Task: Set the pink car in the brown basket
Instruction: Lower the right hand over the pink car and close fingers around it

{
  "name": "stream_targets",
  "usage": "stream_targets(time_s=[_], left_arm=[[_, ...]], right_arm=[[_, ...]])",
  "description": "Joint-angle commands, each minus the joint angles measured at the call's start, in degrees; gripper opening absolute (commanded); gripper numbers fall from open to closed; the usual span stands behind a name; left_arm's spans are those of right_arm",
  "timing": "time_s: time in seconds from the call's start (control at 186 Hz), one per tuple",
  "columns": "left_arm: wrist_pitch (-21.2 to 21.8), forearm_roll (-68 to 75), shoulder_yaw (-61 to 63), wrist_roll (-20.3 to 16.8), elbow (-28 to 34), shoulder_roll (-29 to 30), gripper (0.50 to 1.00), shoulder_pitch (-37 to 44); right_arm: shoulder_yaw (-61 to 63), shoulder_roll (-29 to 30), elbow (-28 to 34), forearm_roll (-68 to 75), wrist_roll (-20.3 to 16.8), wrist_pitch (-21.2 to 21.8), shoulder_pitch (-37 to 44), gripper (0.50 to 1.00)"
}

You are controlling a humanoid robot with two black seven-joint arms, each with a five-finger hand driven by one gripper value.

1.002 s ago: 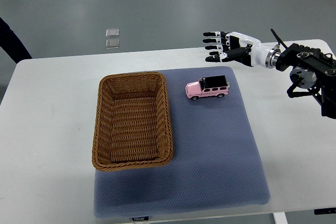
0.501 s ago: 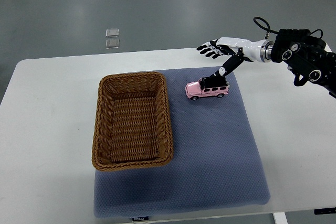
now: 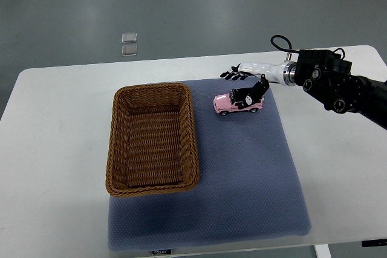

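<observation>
My right hand [image 3: 247, 84] reaches over one small pink toy car with a black roof [image 3: 239, 101] near the far edge of one blue-grey mat [image 3: 242, 179] on the white counter [image 3: 54, 149]; fingers spread, thumb touching its roof. One empty brown wicker basket [image 3: 152, 139] sits left of it.

A blue-grey mat [image 3: 242, 179] covers the white table [image 3: 54, 149]; two small clear squares [image 3: 129, 43] lie on the grey floor [image 3: 181, 4].

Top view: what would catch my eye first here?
Probably the pink toy car on the blue mat, with the robot's right hand reaching over it from the right, fingers spread. Next, the big empty brown basket to the car's left.
</observation>
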Motion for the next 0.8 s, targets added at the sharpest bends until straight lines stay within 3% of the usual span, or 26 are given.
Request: stream_targets(time_s=[0.0,0.237,0.345,0.517,0.63,0.792], left_arm=[[0.0,0.0,0.0,0.0,0.0,0.0,1.0,0.0],[0.0,0.0,0.0,0.0,0.0,0.0,1.0,0.1],[0.1,0.0,0.0,0.0,0.0,0.0,1.0,0.0],[0.0,0.0,0.0,0.0,0.0,0.0,1.0,0.0],[0.0,0.0,0.0,0.0,0.0,0.0,1.0,0.0],[0.0,0.0,0.0,0.0,0.0,0.0,1.0,0.0]], right_arm=[[-1.7,0.4,-0.1,0.0,0.0,-1.5,0.0,0.909],[-5.1,0.4,-0.1,0.1,0.1,-4.0,0.0,0.891],[-5.2,0.4,-0.1,0.0,0.1,-4.0,0.0,0.856],[-5.7,0.3,-0.1,0.0,0.1,-4.0,0.0,0.75],[-7.1,0.3,-0.1,0.0,0.2,-4.1,0.0,0.648],[-7.3,0.2,-0.1,0.0,0.3,-4.1,0.0,0.607]])
